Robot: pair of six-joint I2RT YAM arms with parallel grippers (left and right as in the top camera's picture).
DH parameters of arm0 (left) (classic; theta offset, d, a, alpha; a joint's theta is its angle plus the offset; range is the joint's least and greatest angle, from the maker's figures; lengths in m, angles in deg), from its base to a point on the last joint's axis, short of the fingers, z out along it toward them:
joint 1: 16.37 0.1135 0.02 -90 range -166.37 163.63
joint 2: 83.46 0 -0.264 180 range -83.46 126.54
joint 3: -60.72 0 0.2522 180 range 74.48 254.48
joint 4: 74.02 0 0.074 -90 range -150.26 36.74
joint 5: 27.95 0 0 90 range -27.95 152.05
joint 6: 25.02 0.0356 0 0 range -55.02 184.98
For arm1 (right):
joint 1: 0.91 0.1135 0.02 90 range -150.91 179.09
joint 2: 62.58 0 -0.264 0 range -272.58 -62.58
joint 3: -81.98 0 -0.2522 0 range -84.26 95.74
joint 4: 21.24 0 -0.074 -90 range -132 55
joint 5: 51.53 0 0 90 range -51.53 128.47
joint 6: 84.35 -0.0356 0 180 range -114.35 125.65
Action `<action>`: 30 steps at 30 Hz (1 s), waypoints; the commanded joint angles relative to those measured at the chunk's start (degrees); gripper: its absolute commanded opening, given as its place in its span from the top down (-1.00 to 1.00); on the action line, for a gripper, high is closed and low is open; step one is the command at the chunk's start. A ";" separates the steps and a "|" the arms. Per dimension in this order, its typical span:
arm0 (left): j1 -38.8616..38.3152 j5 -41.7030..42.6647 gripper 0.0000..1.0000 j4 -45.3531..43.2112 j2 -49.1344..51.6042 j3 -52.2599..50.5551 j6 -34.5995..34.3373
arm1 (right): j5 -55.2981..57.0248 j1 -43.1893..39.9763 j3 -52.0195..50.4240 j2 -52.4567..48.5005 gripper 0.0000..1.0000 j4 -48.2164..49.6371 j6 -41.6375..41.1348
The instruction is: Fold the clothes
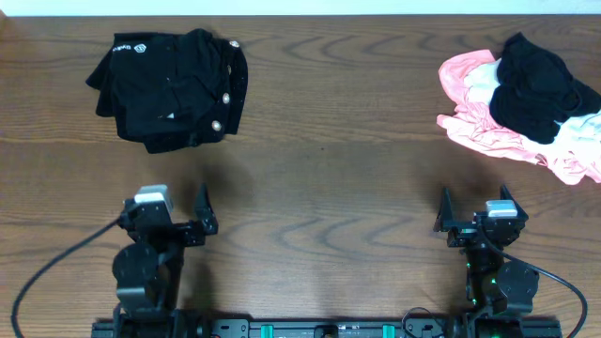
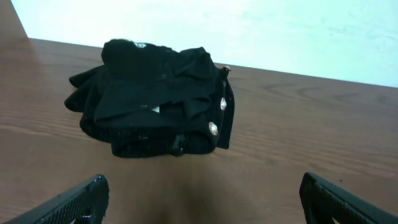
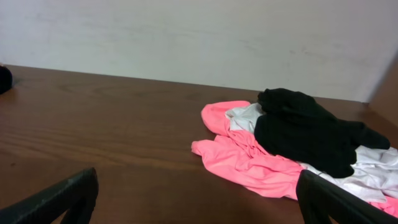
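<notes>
Table (image 1: 319,141) stretches between black clothes (image 1: 174,89) and pink clothes (image 1: 526,103); left tool (image 2: 205,199), right tool (image 3: 199,199) released.

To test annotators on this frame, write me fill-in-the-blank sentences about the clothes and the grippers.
1. The black pile with shiny snaps lies on the robot's ____ side.
2. In the other pile, a black garment lies on top of white and ____ fabric.
3. The left gripper and right gripper are both ____ and hold nothing.
Missing words: left; pink; open

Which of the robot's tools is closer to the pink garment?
The right tool: the pink garment lies just ahead of it. The left tool sits across the table, facing the black pile instead.
</notes>
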 commanded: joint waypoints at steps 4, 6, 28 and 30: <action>-0.24 0.50 -0.96 -1.22 -8.15 -4.44 -0.94 | 0.17 0.98 -0.13 0.31 -0.98 -0.24 -0.13; -0.24 0.63 -0.96 -1.95 -9.90 -5.38 -0.94 | 0.17 0.98 -0.13 0.31 -0.99 -0.24 -0.13; -0.39 2.97 -0.96 -14.60 -13.22 -14.40 -0.70 | 0.17 0.98 -0.13 0.31 -0.98 -0.24 -0.13; -0.42 3.02 -0.96 -17.44 -13.22 -16.22 -0.72 | 0.17 0.98 -0.13 0.31 -0.99 -0.22 -0.13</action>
